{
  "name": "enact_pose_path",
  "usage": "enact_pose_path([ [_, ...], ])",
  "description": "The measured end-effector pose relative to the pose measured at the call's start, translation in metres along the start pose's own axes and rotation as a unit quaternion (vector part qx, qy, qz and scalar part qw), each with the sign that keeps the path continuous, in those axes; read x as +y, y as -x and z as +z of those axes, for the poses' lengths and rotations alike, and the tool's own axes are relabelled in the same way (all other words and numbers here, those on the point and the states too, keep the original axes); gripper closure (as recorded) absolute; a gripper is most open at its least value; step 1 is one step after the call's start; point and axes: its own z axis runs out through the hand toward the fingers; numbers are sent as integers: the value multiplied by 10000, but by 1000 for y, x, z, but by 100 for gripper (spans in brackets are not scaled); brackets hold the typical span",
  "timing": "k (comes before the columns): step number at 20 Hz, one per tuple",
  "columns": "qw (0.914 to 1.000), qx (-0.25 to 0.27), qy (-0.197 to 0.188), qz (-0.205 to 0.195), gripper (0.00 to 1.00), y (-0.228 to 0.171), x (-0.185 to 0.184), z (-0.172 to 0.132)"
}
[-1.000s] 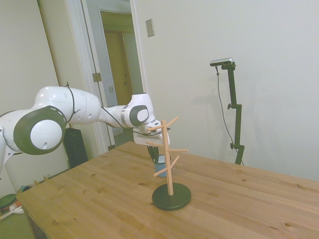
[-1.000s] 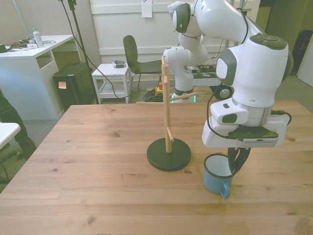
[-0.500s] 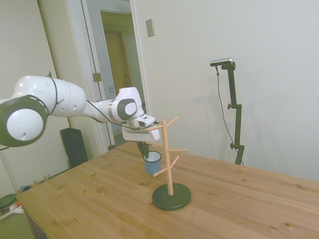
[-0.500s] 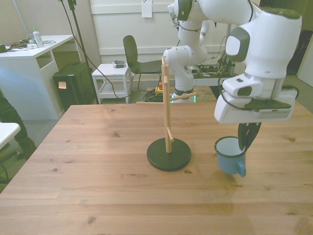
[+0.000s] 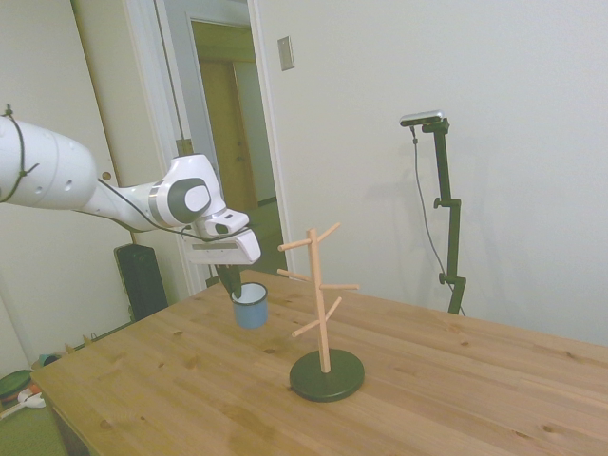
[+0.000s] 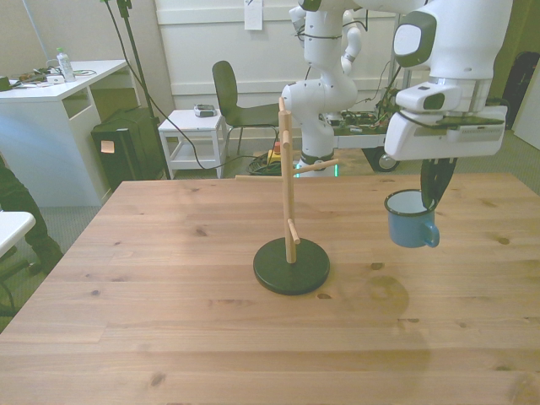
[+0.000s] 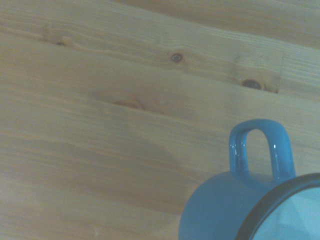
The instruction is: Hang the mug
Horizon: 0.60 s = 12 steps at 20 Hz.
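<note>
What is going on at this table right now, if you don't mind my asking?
The white Franka arm's gripper is holding a small light-blue enamel mug by its rim, lifted clear of the wooden table. The mug hangs upright, its loop handle free. The wooden mug tree on its dark round base stands apart from it, toward the front view's left, with all its pegs bare. The mug is not yet hung.

Open air btwn held mug [image 6: 410, 221] & peg stand [image 6: 289, 211]; nothing blocks.
</note>
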Motion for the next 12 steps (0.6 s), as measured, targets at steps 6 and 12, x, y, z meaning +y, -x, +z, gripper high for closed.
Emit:
enact_pose_path([
  [6, 9996, 224, -154, 96, 100, 14, 33, -49],
  [12, 9994, 233, -152, 221, 100, 9, 58, -56],
])
